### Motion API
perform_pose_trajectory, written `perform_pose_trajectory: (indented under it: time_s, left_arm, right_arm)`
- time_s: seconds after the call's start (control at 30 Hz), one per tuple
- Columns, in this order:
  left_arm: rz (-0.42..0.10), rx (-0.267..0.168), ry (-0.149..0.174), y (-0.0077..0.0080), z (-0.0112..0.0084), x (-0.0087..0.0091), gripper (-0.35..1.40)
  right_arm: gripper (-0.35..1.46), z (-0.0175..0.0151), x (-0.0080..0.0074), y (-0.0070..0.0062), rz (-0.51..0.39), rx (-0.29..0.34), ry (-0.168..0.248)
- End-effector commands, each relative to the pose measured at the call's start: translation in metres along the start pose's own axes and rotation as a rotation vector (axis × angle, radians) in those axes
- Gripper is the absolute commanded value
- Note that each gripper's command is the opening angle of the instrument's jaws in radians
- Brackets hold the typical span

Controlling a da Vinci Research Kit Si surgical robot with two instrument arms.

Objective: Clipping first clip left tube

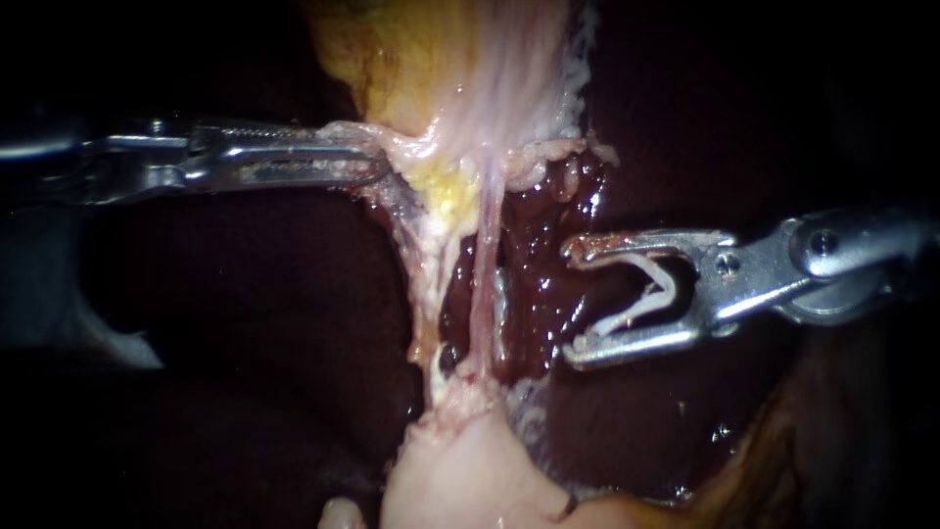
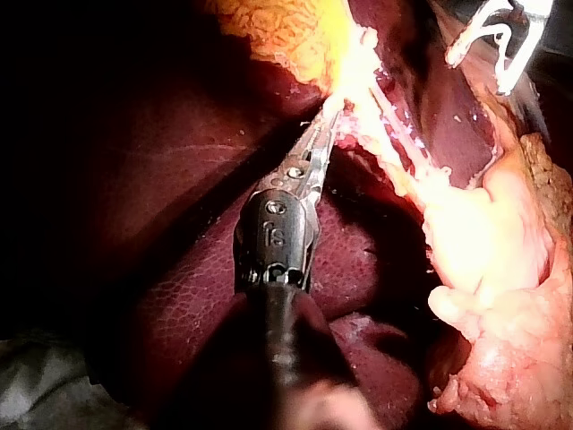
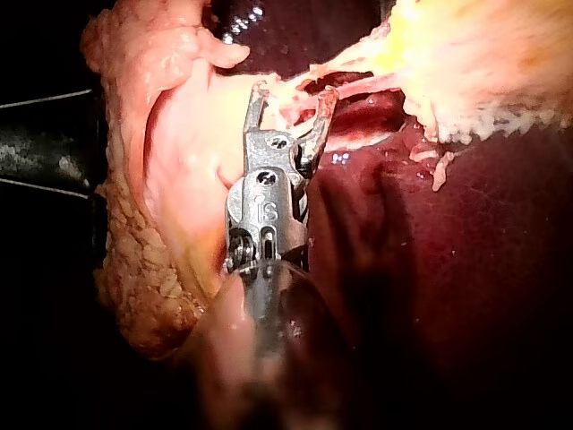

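Two steel instruments over glossy liver (image 1: 543,294): left instrument (image 1: 377,165) clamped on stringy tissue (image 1: 411,147) below the gallbladder (image 1: 490,69), right instrument (image 1: 570,302) with wide jaws gripping one white bent clip (image 1: 627,316). Between them, two taut tubes: frayed whitish left tube (image 1: 423,284), smooth pink right tube (image 1: 483,294) — clip apart from both.

Light falls from the camera onto the middle of the endoscope view. The tissue (image 1: 441,206) at centre and upper centre is bright, while the left and right edges and the corners sink into near black. Glints run along the metal of the left instrument (image 1: 372,167) and right instrument (image 1: 580,299). The clip (image 1: 641,294) catches the light, and small wet highlights dot the liver (image 1: 720,431) at lower right. In the left wrist view the tissue ahead of the jaws is burnt out to glare and the shaft lies in shadow. In the right wrist view glare washes the tissue beyond the jaws, and the near shaft is dim.
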Motion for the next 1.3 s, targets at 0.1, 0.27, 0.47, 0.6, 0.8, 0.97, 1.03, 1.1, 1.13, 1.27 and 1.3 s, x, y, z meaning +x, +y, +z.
perform_pose_trajectory:
  time_s: [0.1, 0.27, 0.47, 0.6, 0.8, 0.97, 1.03, 1.1, 1.13, 1.27, 1.3]
  left_arm:
    - [0.000, -0.004, -0.001, 0.0000, -0.0004, 0.0001, -0.35]
    - [-0.005, -0.018, -0.006, 0.0002, -0.0029, 0.0009, -0.35]
    - [-0.023, -0.007, 0.021, 0.0008, -0.0074, 0.0034, -0.35]
    - [-0.034, -0.001, 0.035, 0.0015, -0.0095, 0.0044, -0.35]
    - [-0.047, 0.010, 0.038, 0.0016, -0.0103, 0.0046, -0.35]
    - [-0.048, 0.012, 0.039, 0.0017, -0.0102, 0.0046, -0.35]
    - [-0.049, 0.013, 0.039, 0.0017, -0.0102, 0.0046, -0.35]
    - [-0.049, 0.014, 0.039, 0.0018, -0.0102, 0.0046, -0.35]
    - [-0.049, 0.015, 0.039, 0.0019, -0.0102, 0.0046, -0.35]
    - [-0.050, 0.020, 0.040, 0.0022, -0.0102, 0.0047, -0.35]
    - [-0.051, 0.021, 0.040, 0.0022, -0.0102, 0.0047, -0.35]
  right_arm:
    - [0.46, 0.0000, 0.0000, 0.0000, 0.000, 0.000, 0.000]
    - [0.46, 0.0000, 0.0000, 0.0000, 0.000, 0.000, 0.000]
    - [0.46, 0.0000, 0.0000, 0.0000, 0.000, 0.000, 0.000]
    - [0.46, 0.0000, 0.0000, 0.0000, 0.000, 0.000, 0.000]
    - [0.46, 0.0004, 0.0001, -0.0002, -0.001, 0.008, 0.002]
    - [0.46, 0.0028, 0.0001, -0.0009, -0.008, 0.033, -0.004]
    - [0.46, 0.0045, -0.0003, -0.0013, 0.006, 0.047, -0.007]
    - [0.46, 0.0062, -0.0006, -0.0017, 0.019, 0.056, -0.007]
    - [0.46, 0.0071, -0.0008, -0.0018, 0.031, 0.062, -0.008]
    - [0.45, 0.0108, -0.0016, -0.0021, 0.064, 0.090, -0.010]
    - [0.45, 0.0116, -0.0017, -0.0022, 0.076, 0.098, -0.011]
